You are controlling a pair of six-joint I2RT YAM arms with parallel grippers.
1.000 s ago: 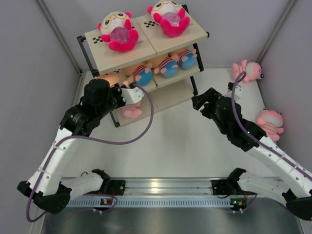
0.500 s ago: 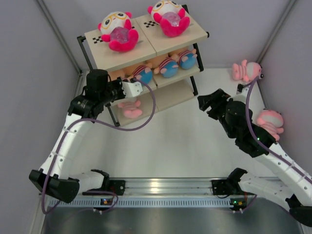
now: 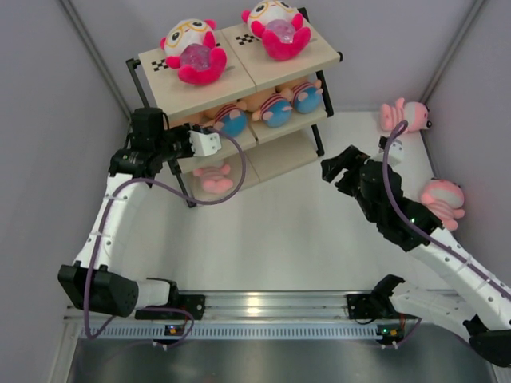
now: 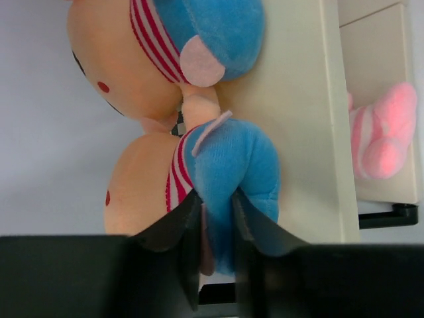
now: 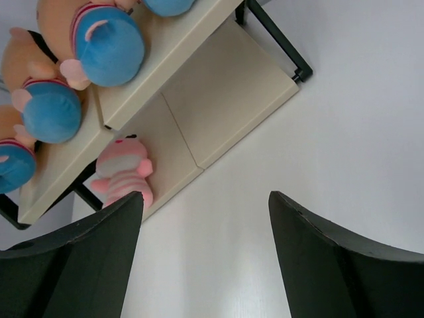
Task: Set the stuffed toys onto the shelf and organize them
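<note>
On the top board of the shelf [image 3: 236, 83], which stands at the far left part of the worktop [image 3: 303, 239], two hot-pink dolls [image 3: 192, 53] with yellow glasses sit side by side, so this tier looks finished. On the middle board the peach dolls [image 3: 276, 110] lie in one row with their blue bottoms toward the front edge; the right wrist view shows four of them.

The left gripper [image 4: 215, 199] is at the left end of this row. Its jaws are narrow, and the blue bottom of the leftmost peach doll [image 4: 222, 165] is caught between them while the doll rests on the board, touching its neighbour. This placing seems nearly complete; only the letting go is left.

On the bottom board only one pale pink doll [image 3: 214, 179] lies, near the left end, and the right half of that board is bare.

Two pale pink dolls are not yet placed. One [image 3: 403, 116] lies at the far right corner of the worktop and the other [image 3: 443, 199] lies at its right edge, beside the right arm. The right gripper [image 5: 205, 197] hangs over the worktop in front of the shelf, with jaws wide and nothing in them.

By this judgement more than half of the work is done, and the two pale pink dolls probably belong on the bottom board.
</note>
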